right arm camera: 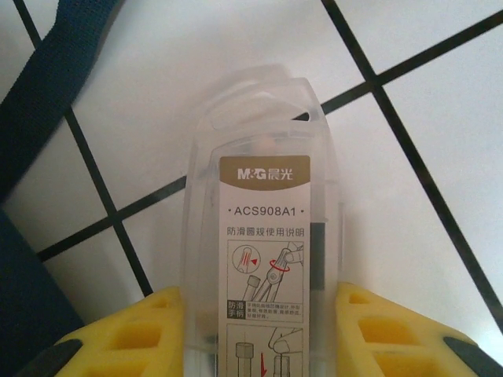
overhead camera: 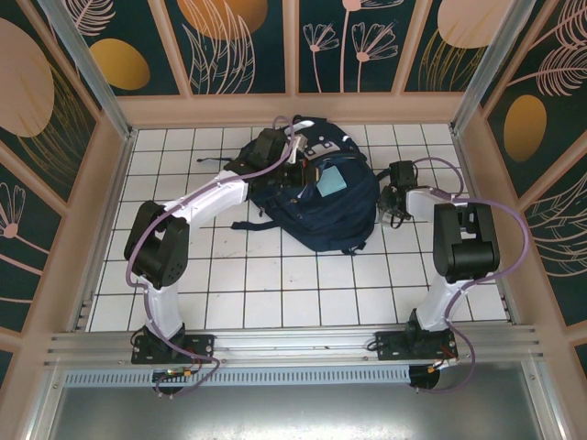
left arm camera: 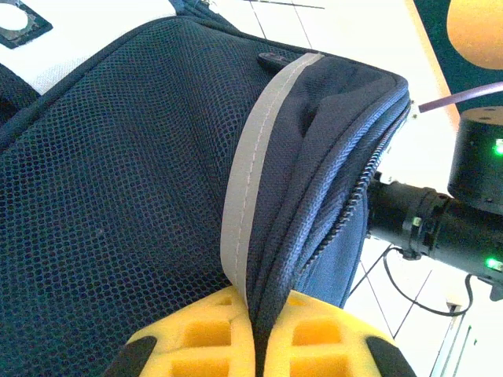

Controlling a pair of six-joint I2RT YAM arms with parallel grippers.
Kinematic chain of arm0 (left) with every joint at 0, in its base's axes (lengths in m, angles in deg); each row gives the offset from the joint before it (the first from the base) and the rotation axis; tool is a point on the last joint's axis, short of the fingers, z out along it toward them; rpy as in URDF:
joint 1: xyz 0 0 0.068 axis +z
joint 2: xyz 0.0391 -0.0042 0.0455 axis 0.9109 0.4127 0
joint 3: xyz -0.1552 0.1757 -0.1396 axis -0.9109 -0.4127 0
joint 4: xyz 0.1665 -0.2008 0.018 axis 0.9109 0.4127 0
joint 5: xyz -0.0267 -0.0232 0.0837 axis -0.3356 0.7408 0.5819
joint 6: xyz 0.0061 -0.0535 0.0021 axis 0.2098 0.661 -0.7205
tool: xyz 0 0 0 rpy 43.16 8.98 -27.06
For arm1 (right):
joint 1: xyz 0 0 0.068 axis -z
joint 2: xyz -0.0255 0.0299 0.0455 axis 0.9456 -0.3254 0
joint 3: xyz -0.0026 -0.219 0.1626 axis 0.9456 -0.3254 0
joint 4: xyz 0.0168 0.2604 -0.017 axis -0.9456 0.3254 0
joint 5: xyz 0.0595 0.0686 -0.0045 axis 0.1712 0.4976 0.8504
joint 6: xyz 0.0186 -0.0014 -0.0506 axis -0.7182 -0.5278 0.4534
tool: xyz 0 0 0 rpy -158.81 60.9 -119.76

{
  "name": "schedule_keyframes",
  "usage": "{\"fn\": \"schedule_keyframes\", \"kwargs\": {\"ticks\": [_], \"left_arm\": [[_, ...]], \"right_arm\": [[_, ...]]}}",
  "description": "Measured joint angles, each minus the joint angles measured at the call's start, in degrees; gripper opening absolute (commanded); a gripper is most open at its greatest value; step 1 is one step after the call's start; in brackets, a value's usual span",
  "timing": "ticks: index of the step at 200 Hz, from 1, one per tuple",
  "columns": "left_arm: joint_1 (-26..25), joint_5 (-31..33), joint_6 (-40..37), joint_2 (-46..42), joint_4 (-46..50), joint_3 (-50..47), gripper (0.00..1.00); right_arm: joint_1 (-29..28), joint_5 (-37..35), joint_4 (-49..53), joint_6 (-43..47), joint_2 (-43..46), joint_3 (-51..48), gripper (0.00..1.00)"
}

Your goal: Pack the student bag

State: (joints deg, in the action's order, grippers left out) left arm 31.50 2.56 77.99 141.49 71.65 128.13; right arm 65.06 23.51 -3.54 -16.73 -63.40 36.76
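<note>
the left arm reaches across the white tiled worktop (overhead camera: 275, 284) to the far middle, where the left claw (overhead camera: 292, 165) meets the top left of the student bag (overhead camera: 321, 215). in the left wrist view the left claw (left arm camera: 255, 334) is clamped on a fold of the student bag (left arm camera: 118, 196): its yellow pads (left arm camera: 196, 338) pinch the fabric just below a grey reflective stripe (left arm camera: 251, 188), beside a zip track that runs up the bag's edge. dark mesh covers the panel to the left of the stripe.

the bag lies on the worktop at the far middle, between the two arms, with a strap (overhead camera: 252, 223) trailing out to its left. a light blue flat thing (overhead camera: 332, 180) sits at the bag's upper part; whether it is inside or on top i cannot tell.

just right of the bag, the right claw (overhead camera: 396, 197) hangs low over the tiles. in the right wrist view the right claw (right arm camera: 259, 338) grips a clear plastic case (right arm camera: 263, 204) between its yellow pads (right arm camera: 134, 338); the case carries a brown-and-white label reading m&g and acs908a1, with small drawings below. a dark blue strap (right arm camera: 55, 71) crosses the tiles at upper left.
</note>
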Motion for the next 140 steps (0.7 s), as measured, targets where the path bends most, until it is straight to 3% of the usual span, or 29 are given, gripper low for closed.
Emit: {"fn": "schedule_keyframes", "kwargs": {"ticks": [51, 85, 140], "left_arm": [[0.0, 0.0, 0.7, 0.0, -0.9, 0.0, 0.0], [0.0, -0.9, 2.9, 0.2, -2.3, -0.3, 0.0], [0.1, -2.8, 6.8, 0.4, -6.0, -1.9, 0.0]], "right_arm": [[0.7, 2.7, 3.6, 0.4, 14.4, 0.0, 0.32], [0.1, 12.0, 0.2, -2.3, 23.3, -2.6, 0.33], [-9.2, 22.6, -16.0, -15.4, 21.3, -6.4, 0.33]]}}
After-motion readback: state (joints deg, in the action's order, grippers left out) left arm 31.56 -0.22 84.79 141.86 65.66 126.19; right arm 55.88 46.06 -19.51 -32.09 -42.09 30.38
